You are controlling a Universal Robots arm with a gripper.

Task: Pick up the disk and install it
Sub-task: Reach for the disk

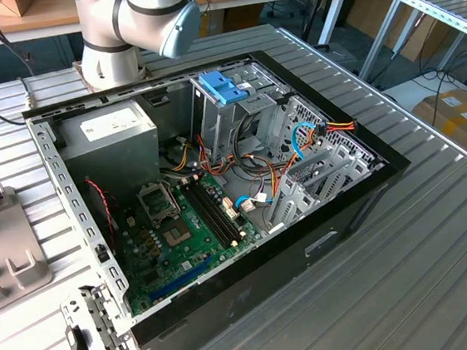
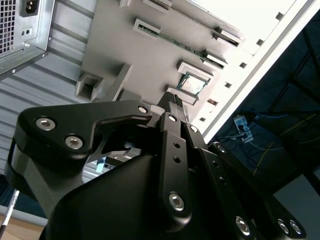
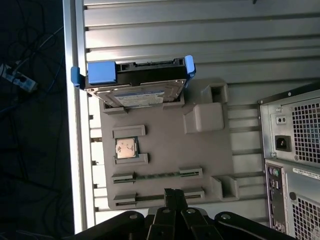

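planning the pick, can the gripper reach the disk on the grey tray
Probably yes: the disk sits uncovered at one end of the grey tray, the gripper hangs above the tray, nothing between.

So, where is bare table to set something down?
Wide bare table at the exterior view's right of the computer case; a bare strip between grey tray and case. The tray, holding the disk, and the case's inside are crowded.
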